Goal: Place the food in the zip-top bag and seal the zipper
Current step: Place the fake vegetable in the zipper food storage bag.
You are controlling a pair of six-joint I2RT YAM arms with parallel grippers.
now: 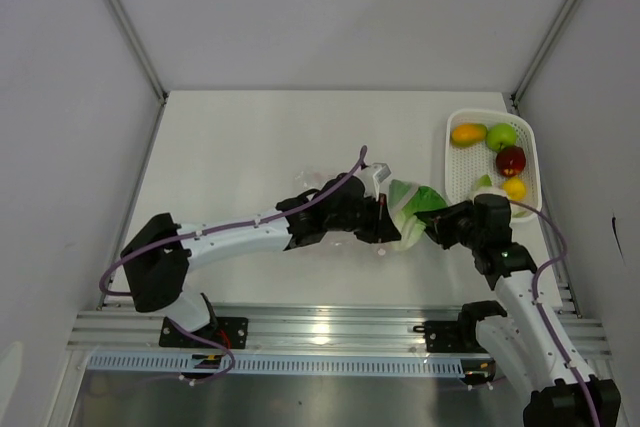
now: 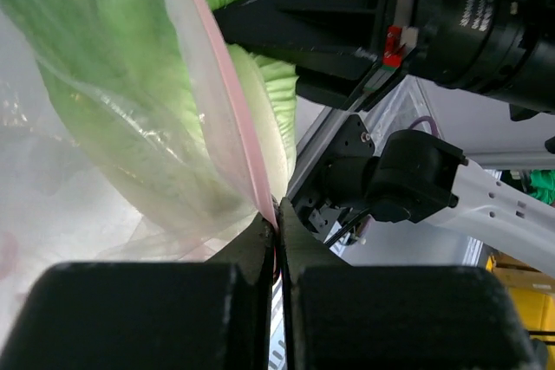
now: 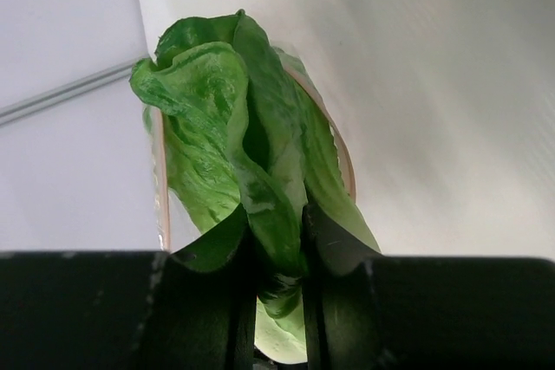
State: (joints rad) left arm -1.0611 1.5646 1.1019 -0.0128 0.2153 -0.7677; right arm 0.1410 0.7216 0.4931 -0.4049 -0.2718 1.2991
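Observation:
The green-white cabbage (image 1: pixel 410 209) sits at the bag's mouth, mid-table. My right gripper (image 3: pixel 276 218) is shut on its dark green leaves (image 3: pixel 247 140); the arm shows in the top view (image 1: pixel 452 222). My left gripper (image 2: pixel 277 224) is shut on the pink zipper strip (image 2: pixel 227 84) of the clear zip-top bag (image 1: pixel 325 187), whose film (image 2: pixel 104 153) wraps the cabbage's pale body. In the top view the left gripper (image 1: pixel 372 219) lies just left of the cabbage. An orange fruit (image 1: pixel 466 133), green apple (image 1: pixel 501 135), red apple (image 1: pixel 511 160) and yellow fruit (image 1: pixel 515 188) lie in the basket.
The white mesh basket (image 1: pixel 532 152) stands at the right edge of the table, beside the right wall. A metal rail (image 1: pixel 320 332) runs along the near edge. The left arm's camera body (image 2: pixel 468 15) hangs close above the left gripper.

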